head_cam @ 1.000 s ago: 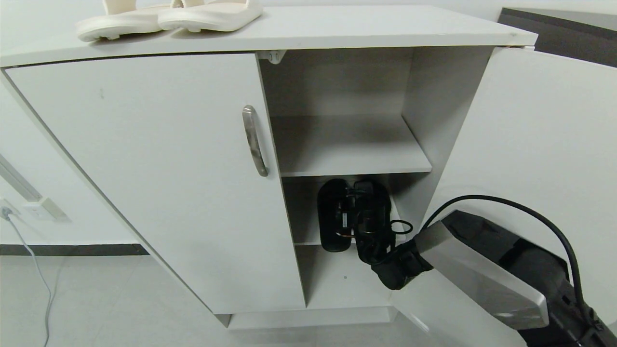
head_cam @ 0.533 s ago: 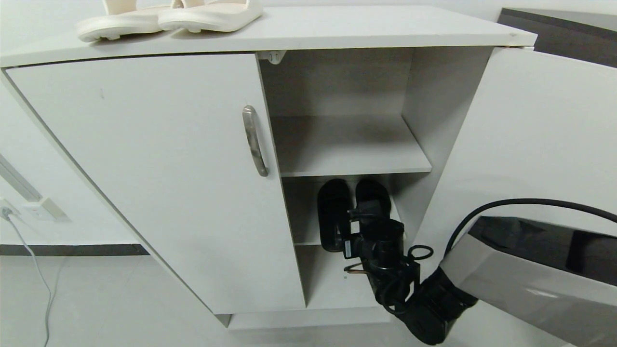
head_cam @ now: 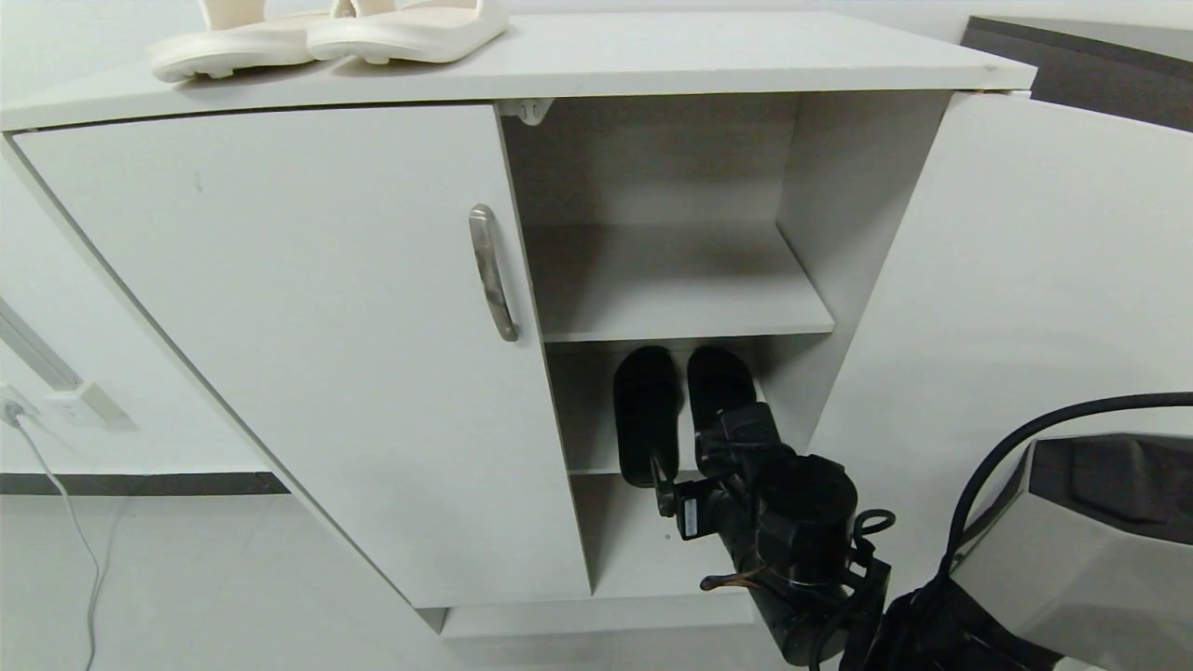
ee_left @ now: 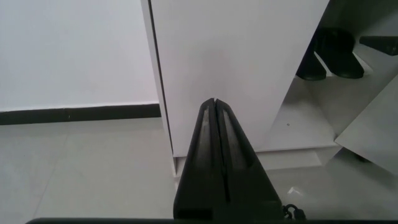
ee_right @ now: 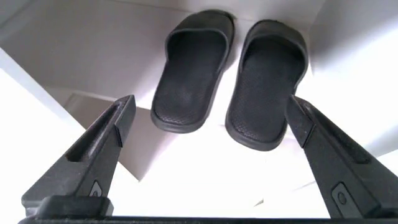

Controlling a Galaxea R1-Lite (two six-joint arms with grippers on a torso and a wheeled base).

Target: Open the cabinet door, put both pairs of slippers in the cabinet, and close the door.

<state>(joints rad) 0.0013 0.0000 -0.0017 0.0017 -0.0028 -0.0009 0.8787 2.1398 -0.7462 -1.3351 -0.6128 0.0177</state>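
Observation:
A pair of black slippers (head_cam: 680, 401) lies side by side on the cabinet's lower shelf (head_cam: 596, 438), heels at the front edge; the right wrist view looks down on them (ee_right: 230, 81). My right gripper (head_cam: 699, 461) hangs open just in front of the shelf edge, clear of the slippers, with its fingers (ee_right: 99, 155) spread wide and nothing between them. A pair of cream slippers (head_cam: 326, 37) rests on the cabinet top at the left. My left gripper (ee_left: 214, 102) is shut and empty, low in front of the closed left door (ee_left: 236, 56).
The right cabinet door (head_cam: 1025, 261) stands swung open, close beside my right arm. The left door (head_cam: 280, 326) with its metal handle (head_cam: 492, 272) is closed. The upper shelf (head_cam: 671, 280) is bare. A wall socket and cable (head_cam: 56, 447) are at the far left, above the grey floor.
My right gripper has pulled back out of the lower shelf toward me, leaving the black slippers lying there. The left arm and the cabinet have not moved.

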